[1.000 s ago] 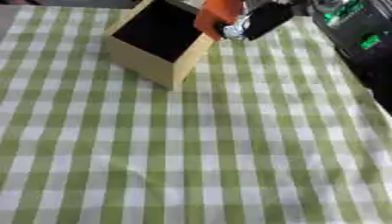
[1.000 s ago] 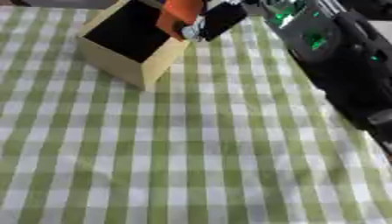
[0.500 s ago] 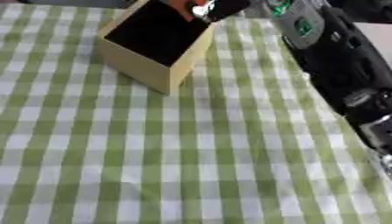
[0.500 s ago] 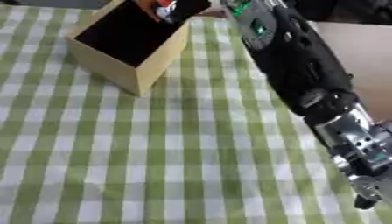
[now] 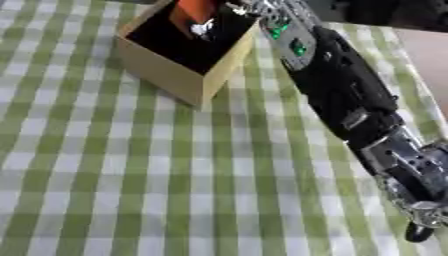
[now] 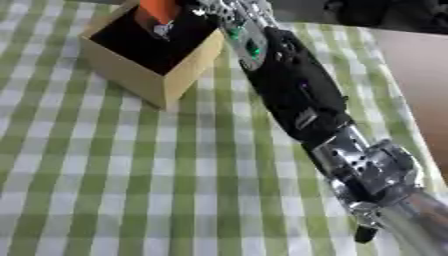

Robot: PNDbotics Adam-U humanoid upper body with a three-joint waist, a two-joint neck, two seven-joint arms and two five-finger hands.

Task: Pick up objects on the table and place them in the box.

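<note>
we judge this the placing step, our right hand reaching over the open box with fingers curled round an orange object inside the box's mouth, so next we should uncurl them and withdraw upward.

A green-and-white checked tablecloth covered the table, and off its right edge a strip of pale brownish table top showed under soft, even light.
</note>
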